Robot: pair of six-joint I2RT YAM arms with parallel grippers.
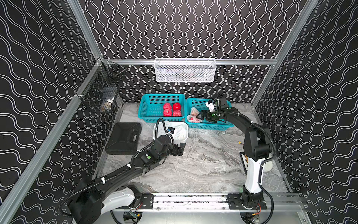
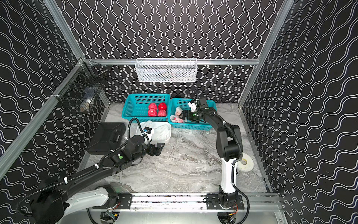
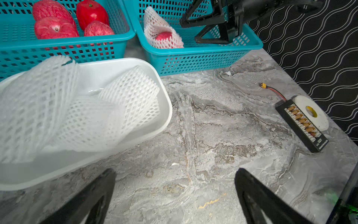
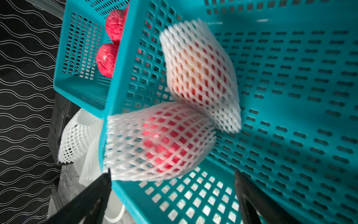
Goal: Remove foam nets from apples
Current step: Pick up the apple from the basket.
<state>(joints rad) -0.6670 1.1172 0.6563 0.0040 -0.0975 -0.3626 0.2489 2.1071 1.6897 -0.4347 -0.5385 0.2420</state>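
Several bare red apples (image 1: pixel 172 109) lie in the left teal basket (image 1: pixel 143 108). Two more apples, each wrapped in a white foam net, lie in the right teal basket (image 1: pixel 211 127): one nearer (image 4: pixel 160 143), one farther (image 4: pixel 199 73). My right gripper (image 4: pixel 172 174) hangs open in that basket, just short of the nearer netted apple and not touching it. One finger lines up with the basket's rim. Empty foam nets (image 3: pixel 126 100) fill the white tub (image 3: pixel 166 104). My left gripper (image 3: pixel 175 170) stands open and empty over bare table beside the tub.
A black case (image 1: pixel 124 138) lies left of the tub. On the right of the table are a black connector strip (image 3: pixel 302 126), a white tape roll (image 3: pixel 311 112) and a yellow-tipped cable (image 3: pixel 263 85). A white wire basket (image 1: pixel 185 70) hangs on the back rail, a black one (image 1: pixel 100 91) on the left rail.
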